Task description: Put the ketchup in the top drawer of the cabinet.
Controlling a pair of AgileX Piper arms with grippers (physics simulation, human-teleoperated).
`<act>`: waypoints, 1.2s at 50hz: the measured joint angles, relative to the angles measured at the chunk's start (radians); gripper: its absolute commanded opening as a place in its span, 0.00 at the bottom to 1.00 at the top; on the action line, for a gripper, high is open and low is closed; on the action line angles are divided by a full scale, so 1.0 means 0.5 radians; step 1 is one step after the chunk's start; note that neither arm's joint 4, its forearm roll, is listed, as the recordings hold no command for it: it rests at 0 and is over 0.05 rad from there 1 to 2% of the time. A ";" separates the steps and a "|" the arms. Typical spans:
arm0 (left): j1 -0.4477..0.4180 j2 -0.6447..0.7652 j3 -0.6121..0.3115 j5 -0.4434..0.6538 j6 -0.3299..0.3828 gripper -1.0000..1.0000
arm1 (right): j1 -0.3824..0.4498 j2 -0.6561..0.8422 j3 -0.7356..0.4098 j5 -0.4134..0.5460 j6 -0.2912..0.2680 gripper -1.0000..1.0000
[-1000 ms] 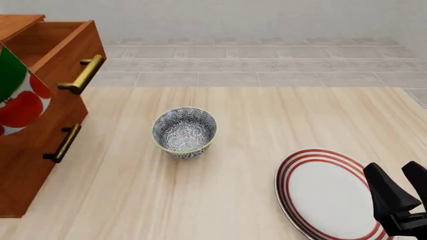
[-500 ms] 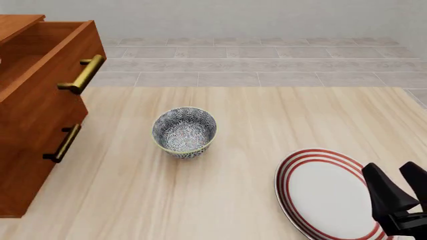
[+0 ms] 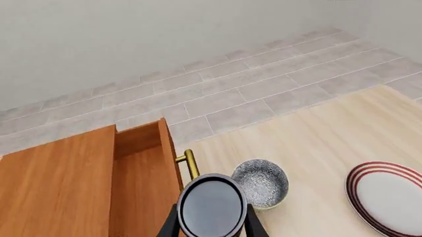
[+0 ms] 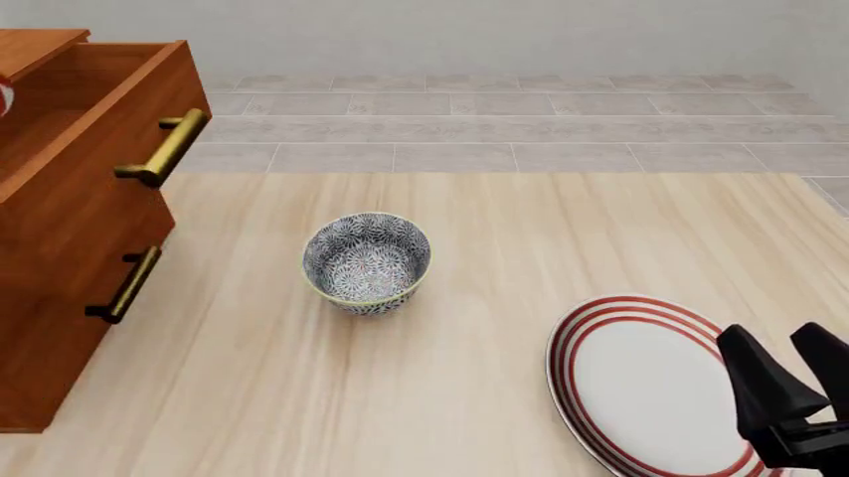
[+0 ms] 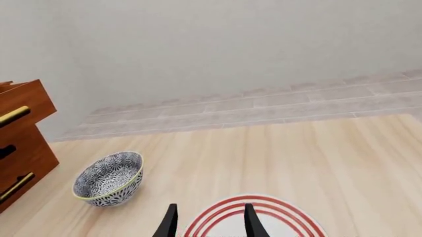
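In the left wrist view my left gripper is shut on the ketchup. Only the can's dark grey top shows, between the two fingers. It is held high over the front edge of the open top drawer, near its brass handle. In the front view the cabinet stands at the left with the top drawer pulled out. A red and white sliver of the ketchup shows at the left edge. My right gripper is open and empty over the plate's right side.
A grey patterned bowl stands mid-table, right of the cabinet. A white plate with red rings lies at the front right. The lower drawer front with its shorter handle is shut. A tiled floor lies beyond the table's far edge.
One second ago the ketchup loomed large at the front view's left edge. It then left that view, and now only a sliver shows. My right gripper has sunk slightly.
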 measured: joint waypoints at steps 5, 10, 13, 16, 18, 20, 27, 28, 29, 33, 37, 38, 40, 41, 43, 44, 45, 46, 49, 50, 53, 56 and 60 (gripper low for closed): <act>0.059 0.037 -0.035 0.002 -0.003 0.00 | 0.000 -0.011 0.001 0.014 0.005 1.00; 0.112 0.067 -0.042 -0.011 0.001 0.00 | -0.002 -0.021 0.001 0.023 0.008 1.00; 0.145 0.085 -0.047 -0.020 0.000 0.00 | -0.003 -0.027 0.002 0.029 0.010 1.00; 0.187 0.111 -0.052 -0.032 -0.010 0.00 | -0.004 -0.030 0.002 0.032 0.011 1.00; 0.213 0.129 -0.050 -0.042 -0.014 0.00 | -0.004 -0.033 0.002 0.035 0.011 1.00; 0.237 0.146 -0.049 -0.052 -0.019 0.00 | -0.004 -0.035 0.002 0.037 0.011 1.00; 0.324 0.206 -0.031 -0.102 -0.033 0.00 | -0.003 -0.039 0.002 0.043 0.011 1.00; 0.337 0.215 -0.026 -0.111 -0.034 0.00 | -0.003 -0.038 0.002 0.043 0.011 1.00; 0.349 0.223 -0.022 -0.120 -0.036 0.00 | -0.003 -0.038 0.002 0.044 0.011 1.00; 0.399 0.258 -0.004 -0.157 -0.039 0.00 | -0.001 -0.037 0.002 0.045 0.010 1.00; 0.446 0.294 0.007 -0.196 -0.045 0.00 | -0.001 -0.034 0.002 0.045 0.009 1.00; 0.458 0.303 0.012 -0.207 -0.046 0.00 | -0.001 -0.033 0.002 0.044 0.009 1.00; 0.478 0.320 0.025 -0.229 -0.046 0.00 | 0.000 -0.030 0.002 0.043 0.008 1.00; 0.488 0.328 0.032 -0.240 -0.046 0.00 | 0.000 -0.029 0.002 0.043 0.008 1.00; 0.504 0.344 0.044 -0.259 -0.048 0.00 | 0.000 -0.026 0.002 0.042 0.008 1.00; 0.511 0.351 0.050 -0.268 -0.048 0.00 | 0.000 -0.025 0.002 0.041 0.007 1.00; 0.519 0.357 0.056 -0.277 -0.047 0.00 | 0.000 -0.024 0.002 0.041 0.007 1.00; 0.526 0.364 0.062 -0.286 -0.045 0.00 | 0.001 -0.022 0.002 0.040 0.007 1.00; 0.547 0.382 0.075 -0.309 -0.039 0.00 | 0.002 -0.017 0.002 0.038 0.007 1.00; 0.555 0.388 0.078 -0.316 -0.037 0.00 | 0.002 -0.016 0.002 0.038 0.006 1.00; 0.585 0.410 0.087 -0.339 -0.025 0.00 | 0.003 -0.011 0.002 0.037 0.004 1.00; 0.614 0.429 0.103 -0.362 -0.006 0.00 | 0.003 -0.011 0.002 0.041 0.002 1.00; 0.653 0.448 0.129 -0.394 0.030 0.00 | 0.000 -0.012 0.002 0.046 0.001 1.00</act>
